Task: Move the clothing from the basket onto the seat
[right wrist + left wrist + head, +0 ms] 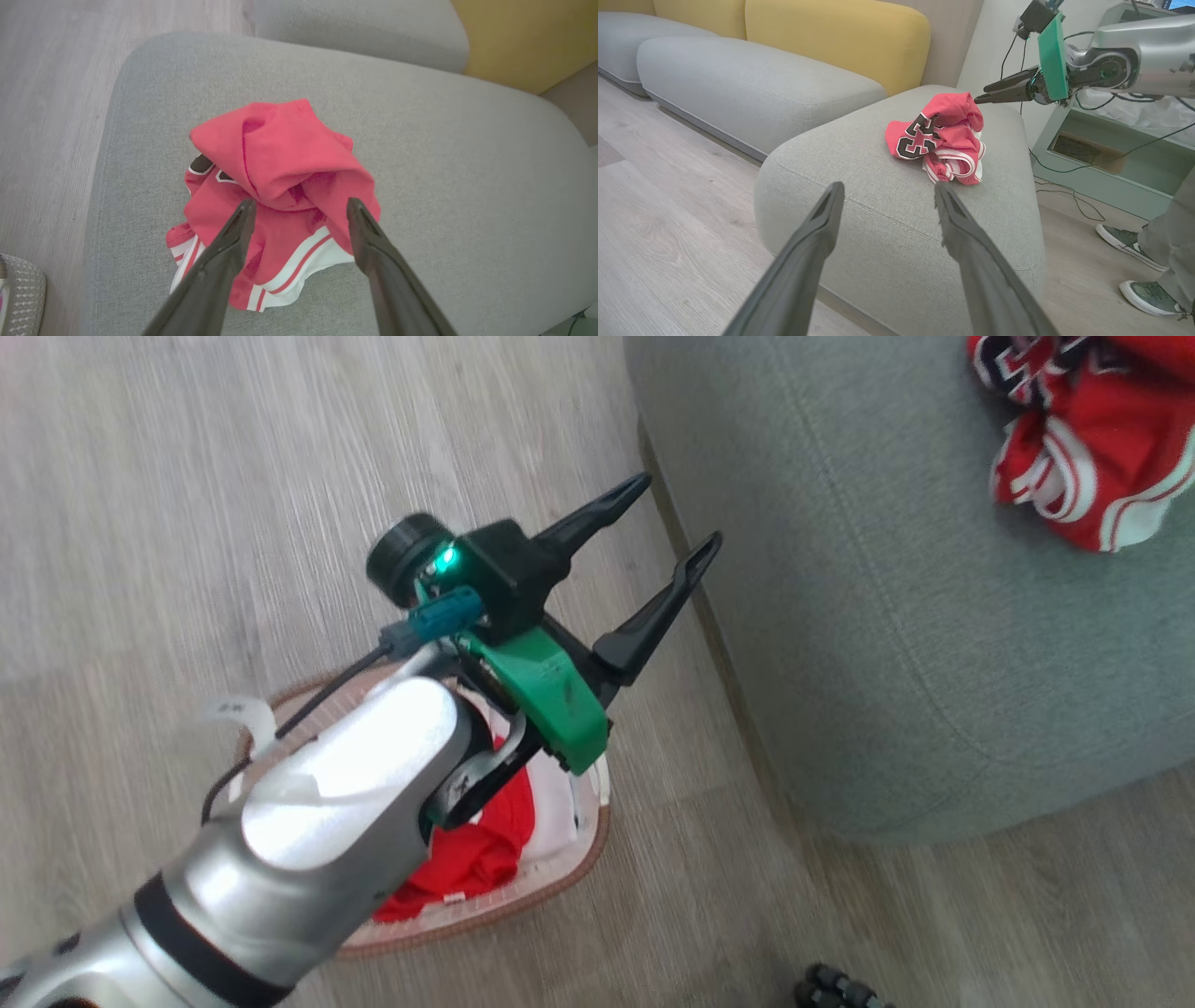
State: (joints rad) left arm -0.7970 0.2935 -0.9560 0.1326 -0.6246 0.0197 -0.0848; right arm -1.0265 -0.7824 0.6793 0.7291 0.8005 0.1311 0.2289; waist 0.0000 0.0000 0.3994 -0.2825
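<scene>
A crumpled red jersey (938, 137) with a black "23" and white-striped trim lies on the grey-green seat (878, 219). It shows at the head view's top right as the jersey (1092, 439) on the seat (887, 616). My right gripper (301, 201) hovers open just above the jersey (280, 158), nothing between its fingers. On the floor, the cream basket (583, 859) holds a second red garment (476, 859), largely hidden by my left forearm. My left gripper (681, 509) is open and empty above the basket, pointing at the seat's edge.
A person's two grey shoes (1127, 240) and a trouser leg stand on the wood floor right of the seat. A pale cabinet (1111, 158) with loose cables is behind. A second grey seat (752, 88) and yellow back cushions (840, 37) lie to the left. A basket corner (18, 289) shows beside the seat.
</scene>
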